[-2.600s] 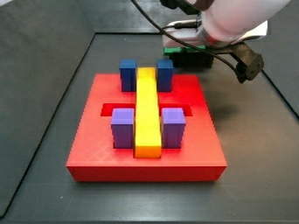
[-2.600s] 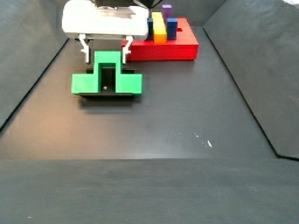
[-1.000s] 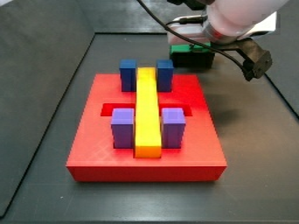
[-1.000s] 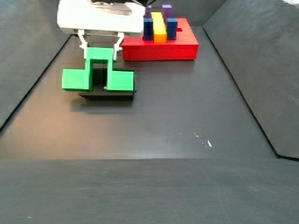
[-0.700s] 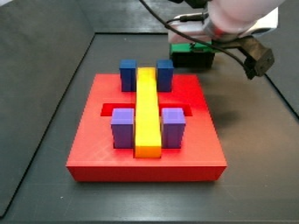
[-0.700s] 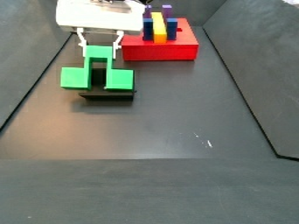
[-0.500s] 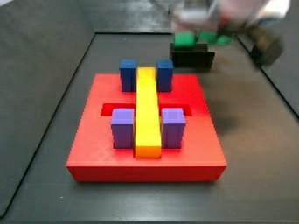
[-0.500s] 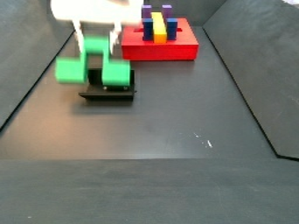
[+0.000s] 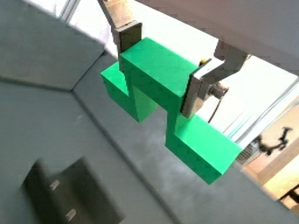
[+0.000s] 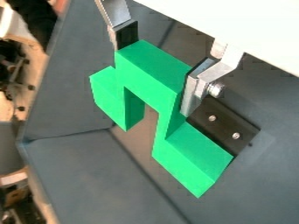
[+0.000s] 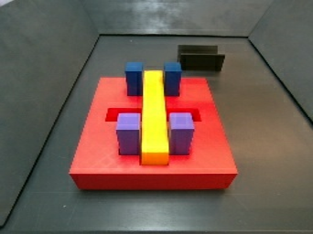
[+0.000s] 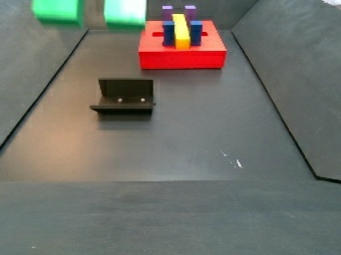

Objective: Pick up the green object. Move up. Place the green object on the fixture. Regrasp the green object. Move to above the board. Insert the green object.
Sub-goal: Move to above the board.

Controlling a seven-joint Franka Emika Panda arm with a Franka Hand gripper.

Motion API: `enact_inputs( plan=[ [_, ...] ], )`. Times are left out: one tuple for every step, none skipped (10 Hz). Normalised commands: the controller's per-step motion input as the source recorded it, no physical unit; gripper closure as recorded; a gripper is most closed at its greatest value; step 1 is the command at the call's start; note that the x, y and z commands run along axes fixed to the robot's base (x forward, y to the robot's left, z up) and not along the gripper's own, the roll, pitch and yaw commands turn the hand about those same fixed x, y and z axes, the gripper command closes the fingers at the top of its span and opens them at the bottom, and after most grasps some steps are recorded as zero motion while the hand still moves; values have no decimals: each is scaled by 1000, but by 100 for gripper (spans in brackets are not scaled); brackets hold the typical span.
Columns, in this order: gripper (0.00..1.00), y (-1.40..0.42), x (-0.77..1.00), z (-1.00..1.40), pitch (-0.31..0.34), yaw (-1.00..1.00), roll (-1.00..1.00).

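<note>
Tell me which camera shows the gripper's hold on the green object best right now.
Both wrist views: the gripper fingers clamp the green object across its middle. A side view catches only the object's blurred lower ends at the frame's top; in the remaining side view it's out of frame.

Gripper (image 9: 170, 68) has risen, clamped on the green object (image 10: 158, 105), lifting it off the fixture (image 12: 124, 97). Fixture now bare. Arm gone from a side view; green object only at 12 o'clock edge (image 12: 83, 10).

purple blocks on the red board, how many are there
2. Both purple blocks stand near one end of the board, one on each side of the yellow bar. The gripper, elsewhere, holds the green object.
</note>
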Motion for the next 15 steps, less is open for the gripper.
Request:
enact_inputs(
  plan=[
    [100,-5,7,867,21,13,-6],
    [100,-8,29,391,46,7,4],
    [100,-7,39,249,57,11,14],
    [100,-1400,-1196,308,139,-143,-1000],
    [100,-1400,-1203,281,139,-140,-1000],
    [100,-1400,-1345,302,110,-122,-1000],
    [100,-1400,-1355,289,112,-113,-1000],
    [100,-1400,-1368,299,118,-108,-1000],
    [100,-1400,-1377,301,121,-103,-1000],
    [100,-414,-440,90,124,-88,-1000],
    [100,-14,-51,-9,133,-73,-1000],
    [100,56,26,-11,135,-62,-1000],
    [100,11,-29,13,105,-50,-1000],
    [100,14,-69,10,49,-33,-800],
    [100,40,-66,-8,9,-21,-599]
  ],
)
